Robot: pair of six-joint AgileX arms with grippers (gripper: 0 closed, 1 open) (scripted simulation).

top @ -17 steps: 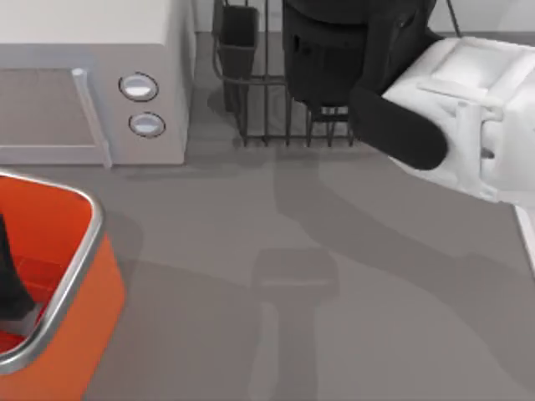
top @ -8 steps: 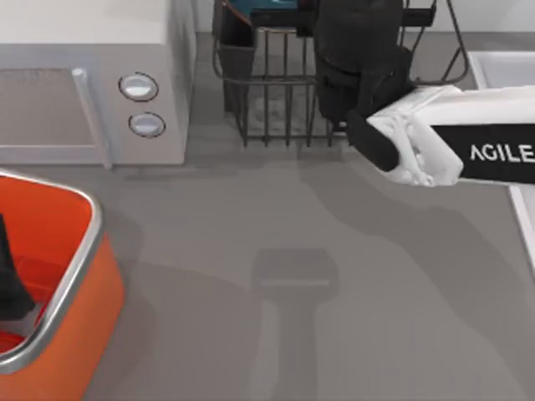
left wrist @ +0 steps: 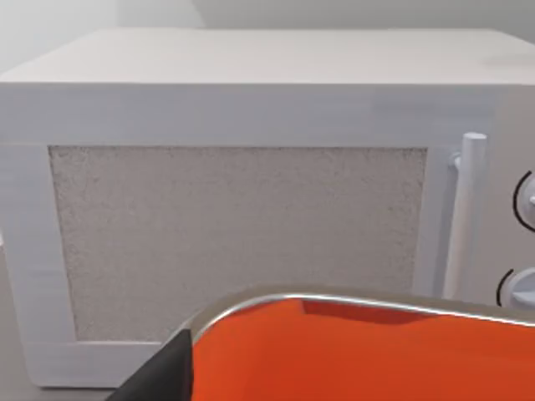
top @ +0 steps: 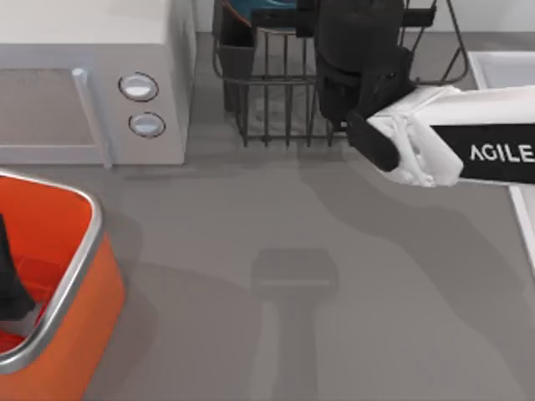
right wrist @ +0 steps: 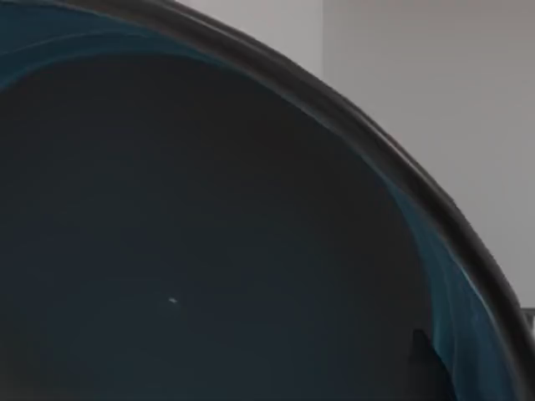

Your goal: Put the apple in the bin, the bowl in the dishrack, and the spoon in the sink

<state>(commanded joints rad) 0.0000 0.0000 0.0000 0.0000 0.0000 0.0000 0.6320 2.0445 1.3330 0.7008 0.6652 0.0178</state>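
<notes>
A: What changed over the last second?

B: Right arm swung from across the dishrack (top: 276,100) to reaching in from the right, wrist above the rack. Bowl (top: 251,8) came into sight at the rack's far edge. No movement in the last half second.

A: Right tool state?

B: Couldn't tell. Wrist camera sat right against the bowl's teal interior (right wrist: 209,234), so probably at or near release.

A: Left?

B: Parked at the orange bin (top: 50,276), facing the microwave (left wrist: 251,209). Tool state unknown.

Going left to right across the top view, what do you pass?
Orange bin → white microwave → dishrack → right arm → sink.
</notes>
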